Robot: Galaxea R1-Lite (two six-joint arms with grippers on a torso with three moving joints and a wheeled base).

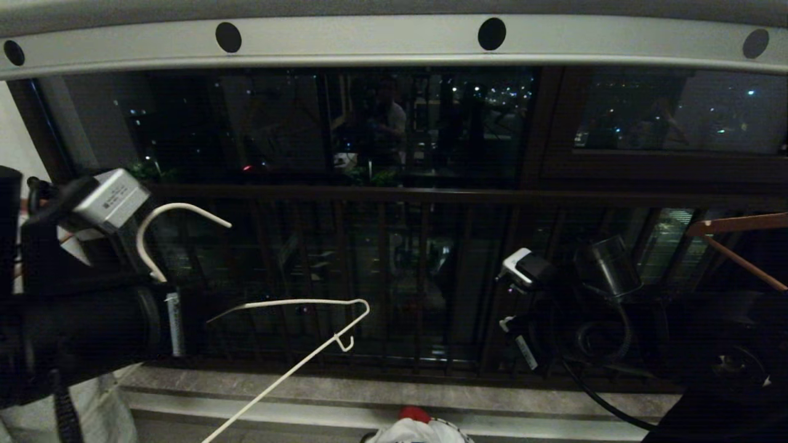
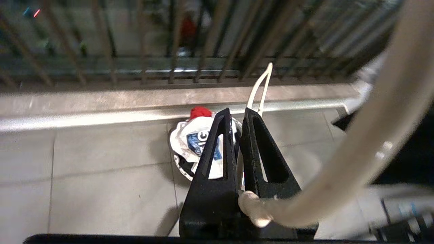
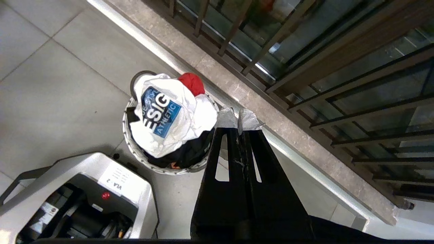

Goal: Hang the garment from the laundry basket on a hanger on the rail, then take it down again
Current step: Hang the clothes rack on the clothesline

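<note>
The garment [image 3: 169,117], one white T-shirt with a blue print, lies crumpled on top of the single laundry basket [image 3: 135,150] on the floor [image 3: 51,84], close to the stone kerb below the balcony bars, with one red cloth [image 3: 191,83] poking out at its far edge. It is not yet on anything.

The one wire hanger [image 1: 289,320] is up in the air at the left, its neck pinched between the closed fingers of the left hand [image 2: 237,118], hook curving upward beside the wrist. The rail [image 1: 394,40] runs across the top of the head view, well above the hanger; four round holes show along it. At the far right, part of a brown wooden hanger [image 1: 739,243] juts into view.

The right hand [image 3: 237,118] hangs above and just to the right of the basket, fingers shut on nothing.

The step in hand looks like readying the hanger for the shirt. To do it well, keep the neck clamped firmly so the frame does not swing, hold it level and steady, and let the right hand open and go down for the collar rather than a loose fold.
</note>
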